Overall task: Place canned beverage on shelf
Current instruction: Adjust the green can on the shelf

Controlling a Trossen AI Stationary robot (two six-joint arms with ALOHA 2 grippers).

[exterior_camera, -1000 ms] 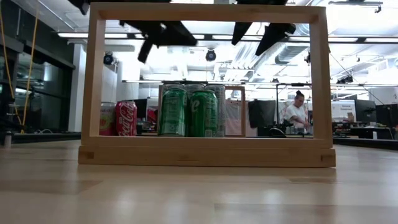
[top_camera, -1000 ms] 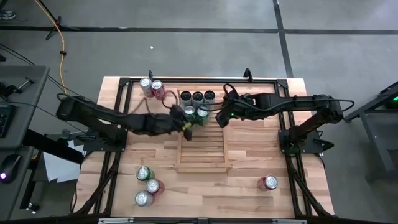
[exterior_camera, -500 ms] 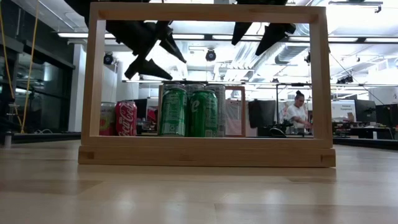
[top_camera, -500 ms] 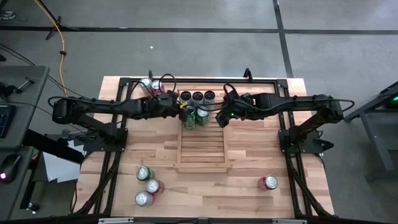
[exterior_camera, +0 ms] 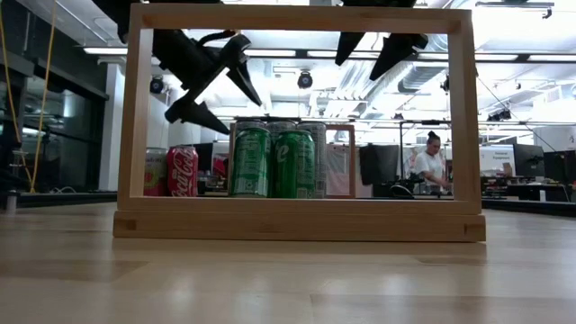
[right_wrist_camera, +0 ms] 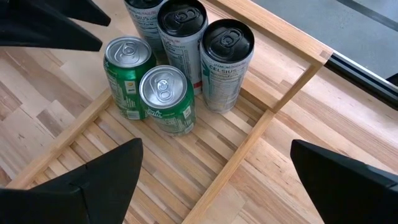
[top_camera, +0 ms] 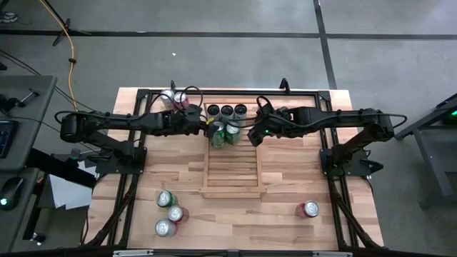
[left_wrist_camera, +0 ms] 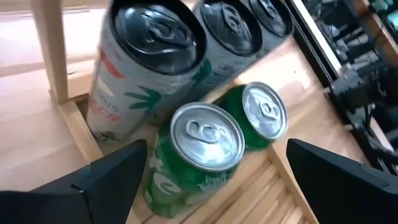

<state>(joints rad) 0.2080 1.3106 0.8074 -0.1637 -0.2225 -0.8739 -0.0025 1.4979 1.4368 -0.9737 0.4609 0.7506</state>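
The shelf [top_camera: 232,191] is a light-wood slatted rack in the middle of the table. At its far end three dark-topped cans [top_camera: 227,111] stand upright in a row. Just nearer, two green cans [top_camera: 218,133] [top_camera: 233,132] stand on the slats on their bases. My left gripper [top_camera: 208,128] is open at the shelf's left rail. The left green can [left_wrist_camera: 198,155] stands ahead of and between its spread fingers, untouched. My right gripper [top_camera: 253,135] hangs open above the shelf's right side, to the right of the cans [right_wrist_camera: 166,99].
A red can and a silver can [top_camera: 175,98] stand at the far left, partly under my left arm. Three cans [top_camera: 168,213] stand at the near left and one [top_camera: 308,209] at the near right. The near part of the shelf's slats is bare. A person stands in the room behind.
My left gripper has swung from over the shelf's left rail toward the table's far edge, up to the green cans. It has rolled and tipped as it went. Its fingers, shut a second ago, now stand wide apart. The cans have kept their places.
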